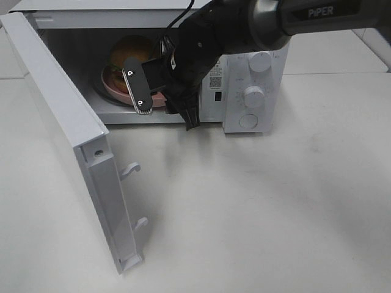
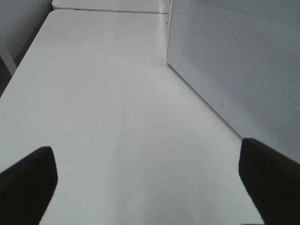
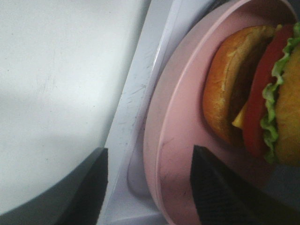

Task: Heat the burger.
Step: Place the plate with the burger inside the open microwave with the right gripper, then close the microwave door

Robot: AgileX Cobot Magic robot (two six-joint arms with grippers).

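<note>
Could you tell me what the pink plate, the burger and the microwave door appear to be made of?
The pink plate looks like plastic, matte with fine scuffs. The burger has a glossy, evenly coloured bun and a stiff lettuce frill, which suggests a moulded replica, though real food cannot be ruled out. The microwave door is smooth and white, either painted metal or plastic.
</note>
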